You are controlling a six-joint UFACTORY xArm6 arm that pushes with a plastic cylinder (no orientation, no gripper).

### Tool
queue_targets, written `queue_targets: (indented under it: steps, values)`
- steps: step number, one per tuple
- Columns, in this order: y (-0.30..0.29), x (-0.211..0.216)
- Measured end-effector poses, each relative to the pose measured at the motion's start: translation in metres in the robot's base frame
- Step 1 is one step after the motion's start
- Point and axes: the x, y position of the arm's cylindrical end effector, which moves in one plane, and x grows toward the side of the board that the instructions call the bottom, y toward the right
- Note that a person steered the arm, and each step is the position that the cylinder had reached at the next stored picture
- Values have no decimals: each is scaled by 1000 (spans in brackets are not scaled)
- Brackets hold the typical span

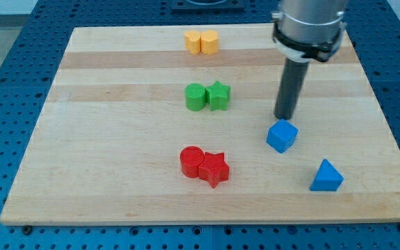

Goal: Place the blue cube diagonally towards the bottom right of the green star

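Observation:
The blue cube lies on the wooden board, right of centre. The green star sits above and to its left, touching a green cylinder on its left side. My tip stands just above the blue cube's upper edge, at or very near it. The cube lies to the lower right of the green star, about a cube's width and a half away.
A blue triangular block lies at the lower right. A red cylinder and a red star touch each other at bottom centre. Two yellow blocks sit together at the top edge.

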Motion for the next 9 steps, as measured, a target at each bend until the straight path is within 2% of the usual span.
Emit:
queue_targets:
  steps: [2,4,5,6,8,9]
  values:
    - [67,29]
    - [67,74]
    - [41,80]
    - [3,71]
    - [-36,3]
    - [-38,0]
